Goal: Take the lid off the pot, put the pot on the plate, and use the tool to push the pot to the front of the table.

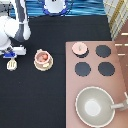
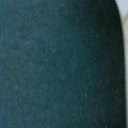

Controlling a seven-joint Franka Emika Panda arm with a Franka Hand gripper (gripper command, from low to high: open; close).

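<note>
While the lid point(image 1: 79, 48) rests on the stove point(image 1: 95, 82) and the pot point(image 1: 42, 58) sits on the plate point(image 1: 36, 64), the gripper point(image 1: 11, 56) hovers over the spatula point(image 1: 11, 64), grip state unclear.

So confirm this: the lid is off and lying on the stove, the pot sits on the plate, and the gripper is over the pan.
One part is wrong. The gripper is not over the pan; the exterior view shows it at the left edge of the table, just above the tool. The lid does lie on the stove, and the pot sits on the plate.
</note>
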